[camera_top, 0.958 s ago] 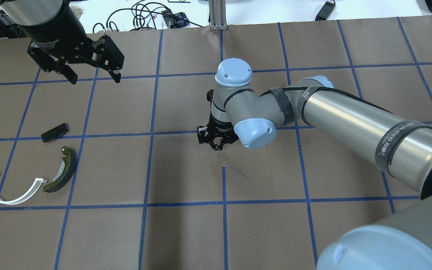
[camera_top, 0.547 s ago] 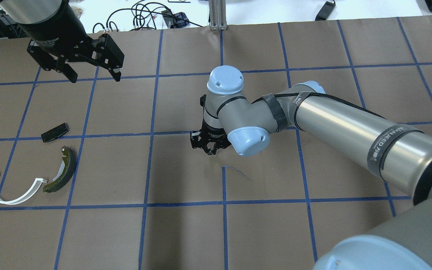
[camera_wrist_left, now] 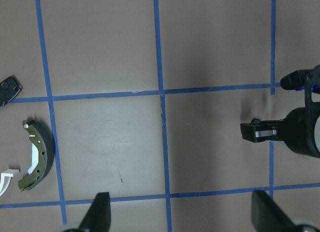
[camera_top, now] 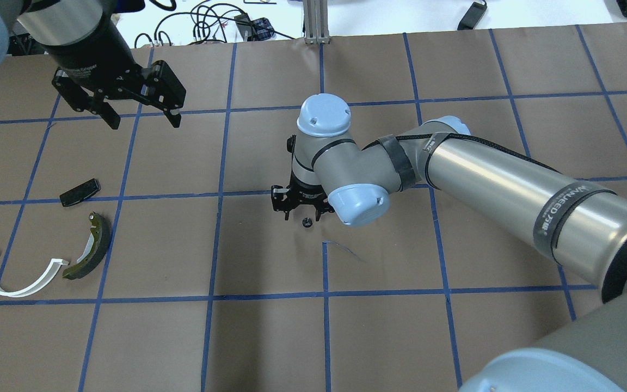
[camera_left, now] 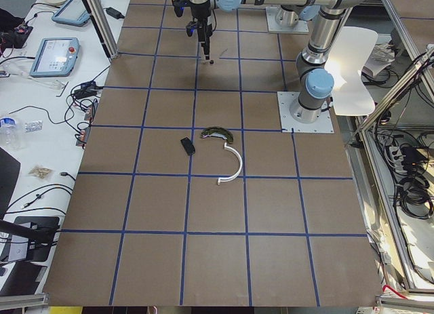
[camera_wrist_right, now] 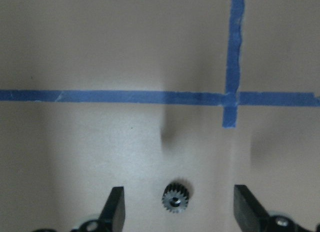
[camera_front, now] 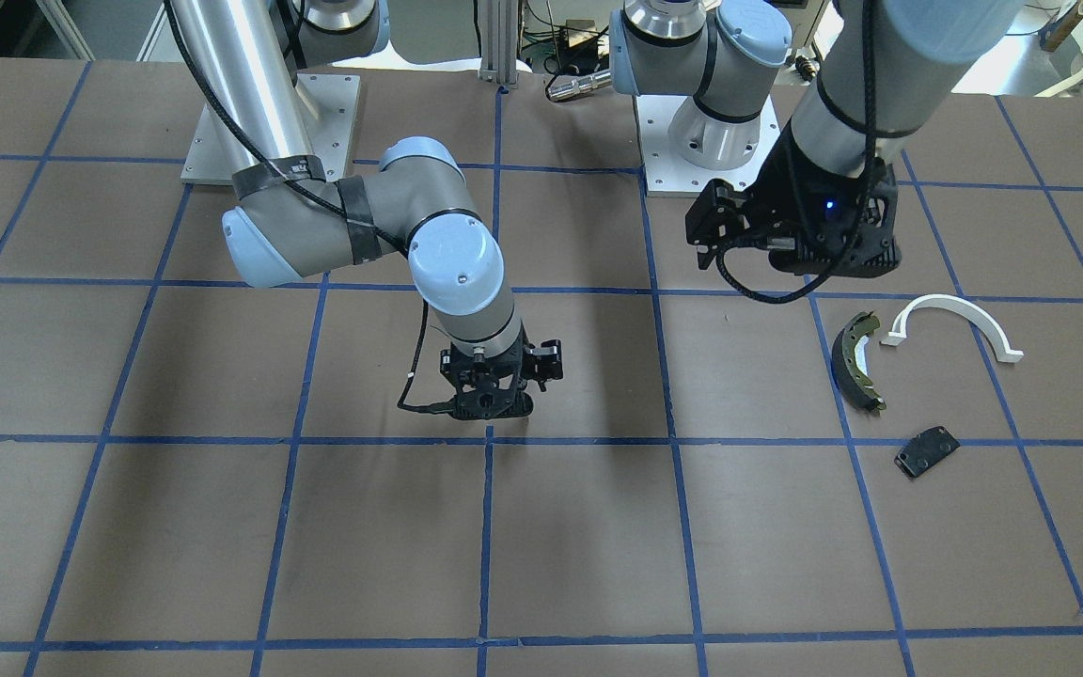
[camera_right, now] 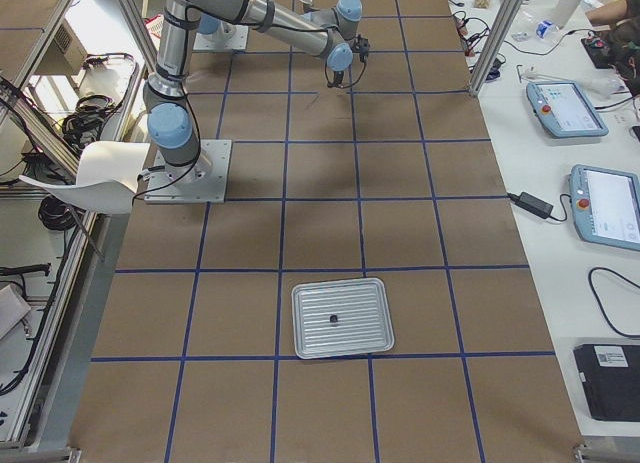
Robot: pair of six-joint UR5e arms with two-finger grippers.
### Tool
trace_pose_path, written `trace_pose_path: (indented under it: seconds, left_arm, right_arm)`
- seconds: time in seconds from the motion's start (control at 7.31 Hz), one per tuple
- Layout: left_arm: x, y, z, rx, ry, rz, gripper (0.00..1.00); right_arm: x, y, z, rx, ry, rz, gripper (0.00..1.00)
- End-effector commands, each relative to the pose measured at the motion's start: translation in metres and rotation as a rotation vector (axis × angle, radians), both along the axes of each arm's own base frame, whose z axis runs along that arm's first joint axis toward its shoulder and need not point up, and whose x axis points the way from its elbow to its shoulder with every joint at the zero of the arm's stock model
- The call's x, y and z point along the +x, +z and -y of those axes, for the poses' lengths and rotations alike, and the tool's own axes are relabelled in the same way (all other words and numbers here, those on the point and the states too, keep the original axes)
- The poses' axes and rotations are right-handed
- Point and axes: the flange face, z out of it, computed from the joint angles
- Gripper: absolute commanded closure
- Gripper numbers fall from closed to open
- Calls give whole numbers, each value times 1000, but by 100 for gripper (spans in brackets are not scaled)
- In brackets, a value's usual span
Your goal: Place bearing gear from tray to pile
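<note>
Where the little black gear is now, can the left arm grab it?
Probably not yet. The gear lies on the table right between the open fingers of the right gripper, so that gripper hangs over it and blocks the way. The left gripper is open but far off to the side.

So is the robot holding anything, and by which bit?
Nothing is held. The right gripper is open, the little black gear lying on the table between its fingers. The left gripper is open and empty.

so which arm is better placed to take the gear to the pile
left, likely: the left gripper, open, hovers on the pile's side; the gear lies loose between the right gripper's open fingers, far from it
</note>
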Motion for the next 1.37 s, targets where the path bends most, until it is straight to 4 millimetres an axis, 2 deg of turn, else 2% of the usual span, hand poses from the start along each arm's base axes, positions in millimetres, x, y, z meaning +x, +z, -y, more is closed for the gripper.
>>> trace_pose_path:
  seconds: [0.0, 0.14, 0.27, 0.41, 0.68, 0.82, 0.96, 1.09, 1.23]
  left_arm:
    - [1, -97, 7, -5, 24, 3, 0]
    - [-5, -151, 2, -20, 33, 5, 0]
    - [-18, -188, -8, -63, 24, 5, 0]
    - [-51, -208, -18, -75, 58, 8, 0]
    - [-124, -238, -35, -73, 88, 10, 0]
    - [-157, -249, -45, -101, 98, 0, 0]
    - [-179, -262, -52, -110, 103, -4, 0]
    - [-196, -262, -51, -156, 105, -28, 0]
    - [-202, -271, -53, -147, 92, -23, 0]
  right_arm:
    - [-111, 22, 47, -6, -20, -54, 15]
    - [-170, 49, 56, -1, -7, -56, 13]
    - [-237, 66, 61, 15, -14, -87, 13]
    - [-316, 67, 67, 16, 47, -138, 13]
    - [-465, 67, 57, 12, 101, -130, 13]
    - [-529, 65, 43, 17, 168, -161, 13]
    - [-581, 64, 27, 10, 195, -159, 13]
    - [-619, 61, 14, 3, 178, -165, 13]
    - [-662, 54, 6, 7, 237, -219, 14]
